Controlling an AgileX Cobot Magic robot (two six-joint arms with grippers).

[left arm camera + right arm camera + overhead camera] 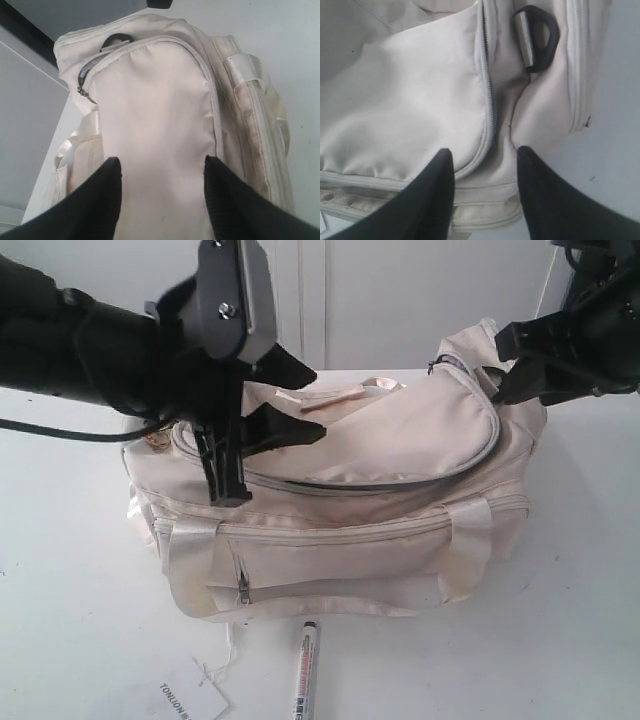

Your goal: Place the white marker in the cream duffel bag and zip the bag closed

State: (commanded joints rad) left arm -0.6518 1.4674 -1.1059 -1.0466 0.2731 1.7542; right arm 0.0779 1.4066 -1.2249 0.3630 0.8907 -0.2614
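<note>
Both sets of jaws are seen spread apart, nothing clamped. The left gripper (315,402) (162,162) is parked over the left end of the bag, and the top flap's fabric is framed between its black fingers (100,200) in the left wrist view. The right gripper (502,365) (485,152) is held at the bag's right end, with a stretch of zip (487,100) and a fold of fabric lying between its fingers. Whether that fabric is being touched can't be told, tbh. A black strap ring (540,37) is seen just past them.

The white table (580,590) is what everything is set on. The cream duffel bag (360,530) is sat toward the table's back edge, front pocket facing the camera. A dark gap is shown along the curved zip under the top flap, so the bag isn't zipped shut.

A paper tag (190,702) on a string is laid out in front of the bag's left half. The white marker (305,670) is left on the bare tabletop, just in front of the bag's front side, black cap pointed at the bag. It's not in the bag.
</note>
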